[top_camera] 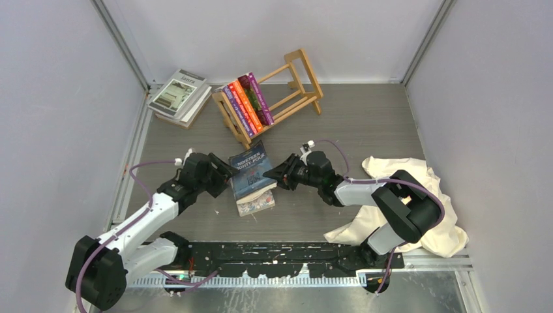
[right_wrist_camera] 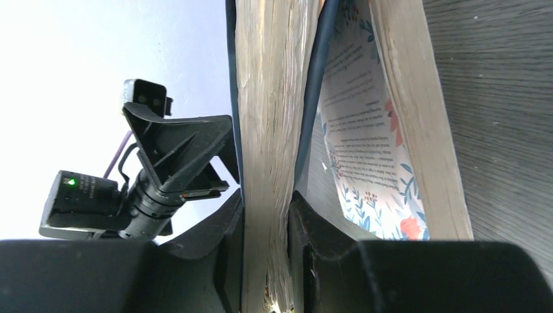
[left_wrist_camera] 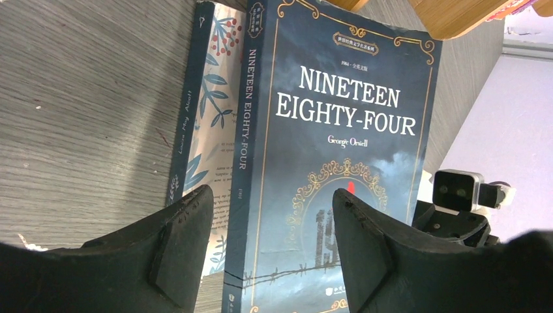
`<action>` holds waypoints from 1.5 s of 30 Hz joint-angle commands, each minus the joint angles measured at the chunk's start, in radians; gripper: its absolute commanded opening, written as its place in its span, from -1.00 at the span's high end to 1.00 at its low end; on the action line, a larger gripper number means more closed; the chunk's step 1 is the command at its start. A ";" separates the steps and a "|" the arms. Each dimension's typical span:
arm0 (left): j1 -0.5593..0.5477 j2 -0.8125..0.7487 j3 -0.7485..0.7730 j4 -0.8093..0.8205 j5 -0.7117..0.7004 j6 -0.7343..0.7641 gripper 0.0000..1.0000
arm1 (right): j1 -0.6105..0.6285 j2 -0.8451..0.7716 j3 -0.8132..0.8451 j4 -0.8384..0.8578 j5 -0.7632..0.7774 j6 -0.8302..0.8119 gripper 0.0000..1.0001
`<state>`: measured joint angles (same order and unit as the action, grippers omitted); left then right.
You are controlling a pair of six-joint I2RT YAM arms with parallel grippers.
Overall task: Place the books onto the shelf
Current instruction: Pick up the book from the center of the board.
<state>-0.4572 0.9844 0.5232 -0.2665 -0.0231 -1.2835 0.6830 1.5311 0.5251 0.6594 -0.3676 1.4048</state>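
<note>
Dark blue book [right_wrist_camera: 267, 98] pinched edge-on in right claw [right_wrist_camera: 266, 212]

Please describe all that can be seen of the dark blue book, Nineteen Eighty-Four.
The dark blue book is a paperback with white title lettering, gold ornament and George Orwell's name. It lies cover-up on the floral book, near the shelf. The right hand is shut on its yellowed page edge, with that side raised. The left hand stands open at its spine.

Nineteen Eighty-Four paperback [top_camera: 250, 168] between the two claws, left claw [top_camera: 227, 171] at its spine, right claw [top_camera: 273, 175] on its page edge — floral paperback [top_camera: 257, 204] beneath it, shelf [top_camera: 304, 77] beyond both claws, cloth [top_camera: 450, 228] behind the right claw.
</note>
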 commanded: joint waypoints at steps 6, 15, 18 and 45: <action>-0.002 0.016 -0.019 0.074 0.010 -0.053 -0.36 | -0.004 -0.017 -0.005 0.285 0.007 0.160 0.98; -0.001 0.066 -0.033 0.140 -0.004 -0.139 -0.36 | 0.018 -0.001 -0.020 0.333 -0.006 0.225 0.97; -0.001 0.089 -0.042 0.173 -0.006 -0.171 -0.35 | 0.030 0.005 -0.023 0.352 -0.009 0.245 0.98; -0.001 -0.074 -0.117 0.164 -0.124 -0.275 1.00 | 0.092 0.094 -0.045 0.461 -0.009 0.321 0.98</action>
<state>-0.4564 0.9405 0.4076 -0.1017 -0.1307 -1.5612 0.7650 1.6451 0.4656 0.9676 -0.3519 1.7130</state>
